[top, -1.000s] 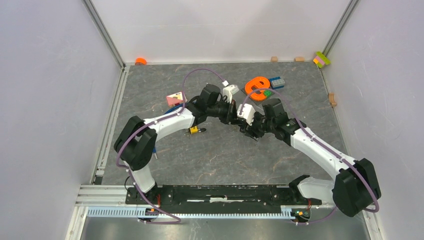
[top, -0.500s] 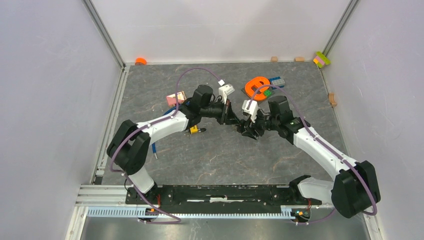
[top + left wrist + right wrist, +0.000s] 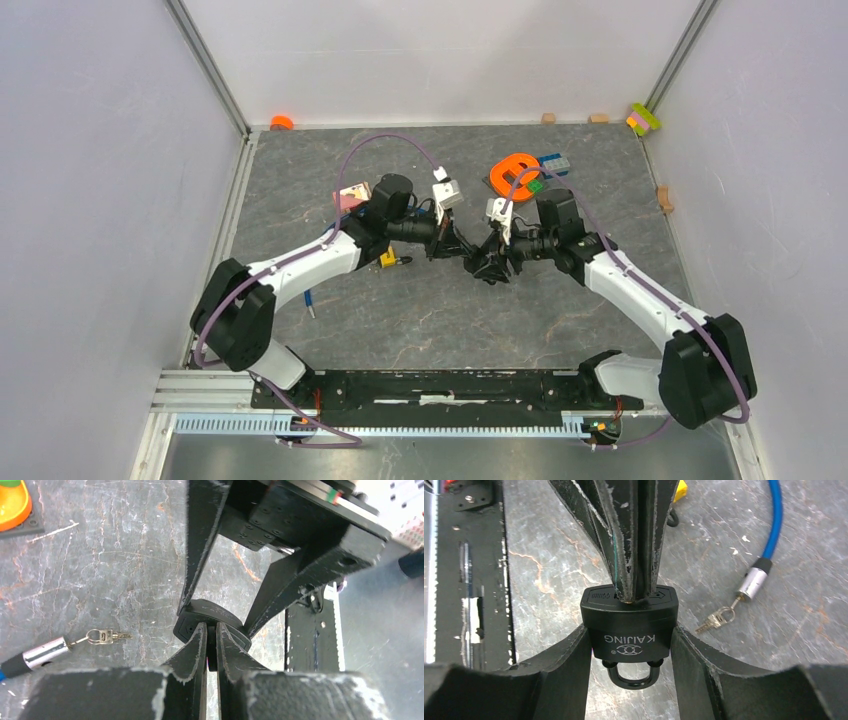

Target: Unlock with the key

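A black padlock (image 3: 629,625) marked KAIJING is held off the table by its sides in my right gripper (image 3: 629,635), with the shackle pointing back at the wrist. My left gripper (image 3: 211,627) meets the lock's base (image 3: 192,625) head-on. It is shut on a thin dark key head (image 3: 212,655). The key's blade is hidden where the fingertips touch the lock. From above, the two grippers (image 3: 450,250) (image 3: 487,265) meet tip to tip over the middle of the table.
A blue cable lock (image 3: 774,525) lies on the table, with a silver end (image 3: 751,582) and a small key bunch (image 3: 716,619). A yellow lock (image 3: 387,259) and a pink block (image 3: 350,195) sit by the left arm. An orange ring on a dark plate (image 3: 515,172) is behind the right wrist.
Both wrists have moved a little toward the near side and higher. The left arm's elbow has swung out to the left. Both grips look unchanged.
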You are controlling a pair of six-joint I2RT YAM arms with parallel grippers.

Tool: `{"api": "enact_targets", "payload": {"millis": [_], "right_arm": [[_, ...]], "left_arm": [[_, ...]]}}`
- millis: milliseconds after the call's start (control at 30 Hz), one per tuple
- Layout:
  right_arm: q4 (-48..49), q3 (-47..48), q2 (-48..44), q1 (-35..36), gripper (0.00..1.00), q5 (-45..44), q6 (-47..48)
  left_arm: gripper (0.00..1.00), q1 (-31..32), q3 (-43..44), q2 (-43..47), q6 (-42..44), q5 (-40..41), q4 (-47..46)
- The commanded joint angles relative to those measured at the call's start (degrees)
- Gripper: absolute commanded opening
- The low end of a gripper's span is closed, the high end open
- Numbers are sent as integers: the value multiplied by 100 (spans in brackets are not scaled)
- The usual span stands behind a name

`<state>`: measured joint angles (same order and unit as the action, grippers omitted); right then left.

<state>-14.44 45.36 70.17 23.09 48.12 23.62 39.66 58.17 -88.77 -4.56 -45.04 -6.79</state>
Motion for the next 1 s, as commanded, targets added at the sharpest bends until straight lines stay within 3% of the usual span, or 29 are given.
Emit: {"api": "enact_targets", "payload": {"millis": [0,133,233,300,367,467,600,767,800,967], "right_arm": [[1923,492,30,-62,0,793,-328],[1962,434,138,-61,0,995,-372],[1962,398,127,-59,0,927,-334],[1961,345,59,-59,0,731,-252],[1979,269,-45,-46,0,478,-171],[1996,147,-191,-14,0,36,7],[1974,65,-149,-8,0,-155,108],[2232,-151,-311,-40,4,-442,-41],[2219,-180,-362,-44,6,-506,-37],[1470,-238,-550,-49,30,-646,644]], "left_arm": [[2,262,-223,217,1695,-1457,1038],[4,266,-119,303,3125,-1561,1852],[8,262,29,227,3406,-1352,2186],[12,262,89,170,3111,-1234,2077],[18,261,85,133,2294,-942,1652],[19,253,189,6,1478,-439,1296],[2,228,265,-89,982,-273,1083],[2,178,204,61,742,84,1052],[4,159,191,94,832,90,1142],[31,141,30,316,2003,220,1896]]}}
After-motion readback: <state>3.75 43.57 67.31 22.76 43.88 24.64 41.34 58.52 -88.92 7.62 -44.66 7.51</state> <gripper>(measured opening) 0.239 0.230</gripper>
